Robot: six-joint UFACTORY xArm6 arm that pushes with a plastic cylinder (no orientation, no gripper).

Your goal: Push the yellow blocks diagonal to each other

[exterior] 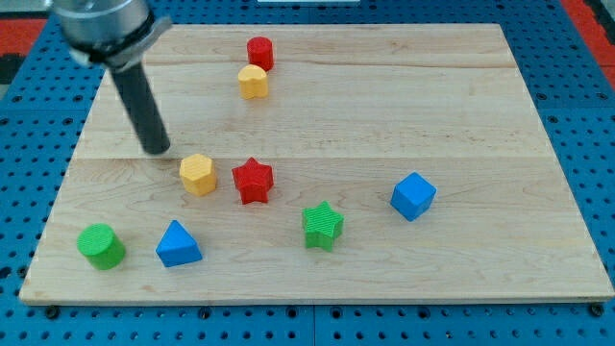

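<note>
Two yellow blocks lie on the wooden board (461, 106). A yellow hexagon block (198, 174) sits left of centre, with a red star (254, 180) close on its right. A second yellow block (254, 82) sits near the view's top, touching a red block (260, 52) just above it. My tip (157, 149) rests on the board up and to the left of the yellow hexagon, a short gap away, not touching it.
A green cylinder (101, 246) and a blue triangular block (178, 244) lie at the bottom left. A green star (323, 226) sits at bottom centre and a blue cube (413, 196) to its right. Blue pegboard surrounds the board.
</note>
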